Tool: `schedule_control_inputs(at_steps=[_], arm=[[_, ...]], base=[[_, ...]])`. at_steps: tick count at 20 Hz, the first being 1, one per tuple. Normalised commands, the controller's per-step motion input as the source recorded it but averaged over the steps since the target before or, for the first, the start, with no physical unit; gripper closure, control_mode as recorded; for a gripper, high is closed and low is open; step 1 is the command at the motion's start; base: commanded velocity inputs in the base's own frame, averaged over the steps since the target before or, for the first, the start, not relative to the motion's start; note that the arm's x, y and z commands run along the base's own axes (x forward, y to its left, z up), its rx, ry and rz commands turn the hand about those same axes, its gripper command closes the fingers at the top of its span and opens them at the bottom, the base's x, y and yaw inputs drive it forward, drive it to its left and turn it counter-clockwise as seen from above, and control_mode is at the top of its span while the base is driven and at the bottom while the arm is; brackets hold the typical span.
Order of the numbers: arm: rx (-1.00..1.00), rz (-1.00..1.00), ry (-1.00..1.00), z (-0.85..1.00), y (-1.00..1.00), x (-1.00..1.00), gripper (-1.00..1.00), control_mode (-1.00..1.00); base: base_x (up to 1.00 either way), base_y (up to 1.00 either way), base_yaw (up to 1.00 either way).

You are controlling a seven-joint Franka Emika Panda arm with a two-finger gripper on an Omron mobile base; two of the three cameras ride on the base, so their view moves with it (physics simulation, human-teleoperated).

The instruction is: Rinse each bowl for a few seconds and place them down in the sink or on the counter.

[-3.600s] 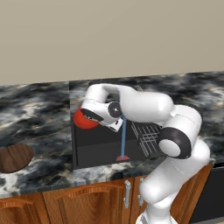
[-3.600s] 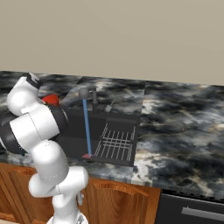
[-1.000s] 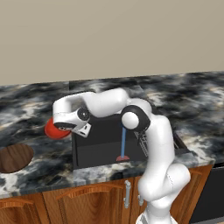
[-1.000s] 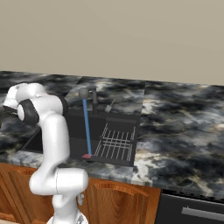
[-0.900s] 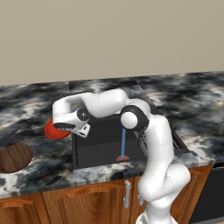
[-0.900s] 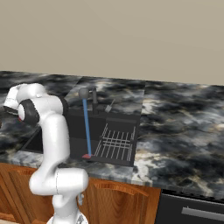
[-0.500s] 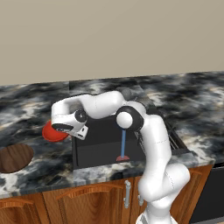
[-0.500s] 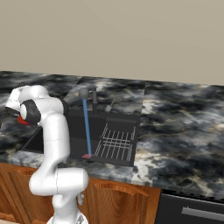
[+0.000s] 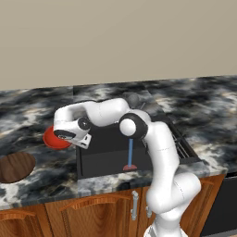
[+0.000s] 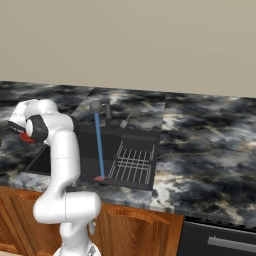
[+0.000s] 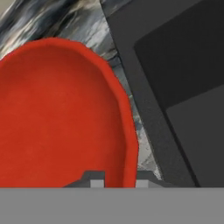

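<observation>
The fingertips (image 11: 97,177) rise at the bottom of the hand view, one on each side of the rim of the red bowl (image 11: 57,113), and we see the rim pass between them. The gap is narrow, so the gripper (image 11: 117,178) is nearly closed and pinches the bowl's edge.

In this close view the bowl lies mostly to the left of the fingers, above the counter (image 11: 52,17), and its right edge is just beside the dark border of the sink (image 11: 175,87).

From the left base view we see more: the gripper (image 9: 69,137) is stretched out to the left of the sink (image 9: 106,152), and the red bowl (image 9: 53,139) sits under the hand over the marbled counter (image 9: 28,111). The brown wooden bowl (image 9: 15,166) rests on the counter near the front edge, apart from the red one.

The right base view adds the wire rack (image 10: 132,162) in the sink's right part and the grey faucet (image 10: 102,112) behind it. There, a small red piece of the bowl (image 10: 25,136) shows beside the arm.
</observation>
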Motion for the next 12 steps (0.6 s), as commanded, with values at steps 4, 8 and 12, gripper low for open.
schedule_control_inputs(at_steps=[4, 8, 12], arm=[[-0.14, -0.05, 0.04, 0.06, 0.31, 0.12, -1.0, -1.0], [-0.14, -0.05, 0.02, 0.27, 0.25, 0.04, -1.0, -1.0], [-0.14, -0.04, 0.01, 0.33, 0.26, 0.0, -1.0, -1.0]], base=[[0.0, 0.0, 0.0], [0.0, 0.0, 0.0], [0.0, 0.0, 0.0]])
